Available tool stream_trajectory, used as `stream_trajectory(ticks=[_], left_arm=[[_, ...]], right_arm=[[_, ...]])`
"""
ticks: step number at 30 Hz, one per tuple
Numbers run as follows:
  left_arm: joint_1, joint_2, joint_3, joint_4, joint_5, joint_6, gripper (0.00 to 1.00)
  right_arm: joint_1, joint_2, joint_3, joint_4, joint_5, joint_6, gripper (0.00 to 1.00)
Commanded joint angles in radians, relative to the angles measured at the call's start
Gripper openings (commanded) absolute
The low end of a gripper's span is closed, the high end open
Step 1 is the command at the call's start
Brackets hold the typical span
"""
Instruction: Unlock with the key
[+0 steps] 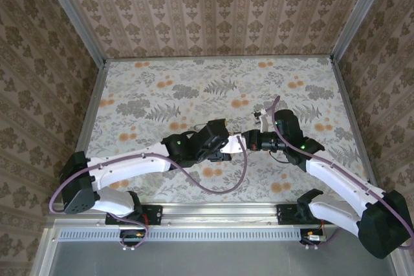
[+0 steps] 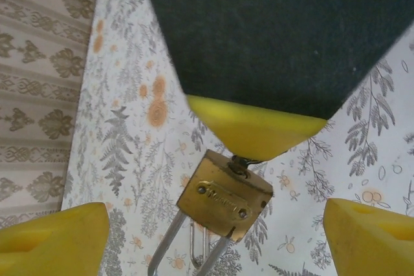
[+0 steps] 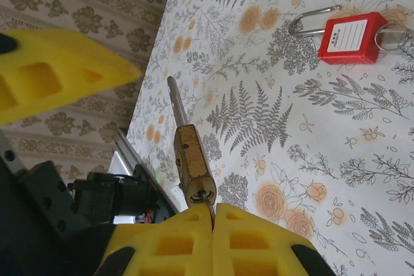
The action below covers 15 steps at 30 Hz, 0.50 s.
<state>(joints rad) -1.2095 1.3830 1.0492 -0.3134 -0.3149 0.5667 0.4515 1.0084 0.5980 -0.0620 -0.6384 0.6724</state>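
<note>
right gripper (image 3: pixel 212 214) clamps the tiny metal key (image 3: pixel 211 209) in the small brass padlock (image 3: pixel 192 163) for turning; left gripper (image 2: pixel 213 214) gapes open around it

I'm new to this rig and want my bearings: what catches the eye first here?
A small brass padlock hangs in mid-air over the middle of the floral table from the right gripper, whose jaws are shut on the key, just a dark metal sliver between them. The left gripper faces it, jaws wide open either side. A red padlock lies on the table beyond.
</note>
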Motion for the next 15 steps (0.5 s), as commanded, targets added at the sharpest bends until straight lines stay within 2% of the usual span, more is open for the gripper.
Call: stream_trajectory(ticks=[1,15], left_arm=[[0.005,0.024,0.025,-0.044,0.052,0.018,0.84],[0.036,0.038,0.018,-0.013,0.119,-0.004,0.63]], right_arm=[[-0.002,-0.026,0.036,-0.020,-0.045,-0.031,0.00],[-0.002,-0.033,0.034,-0.023,-0.100,-0.033,0.00]])
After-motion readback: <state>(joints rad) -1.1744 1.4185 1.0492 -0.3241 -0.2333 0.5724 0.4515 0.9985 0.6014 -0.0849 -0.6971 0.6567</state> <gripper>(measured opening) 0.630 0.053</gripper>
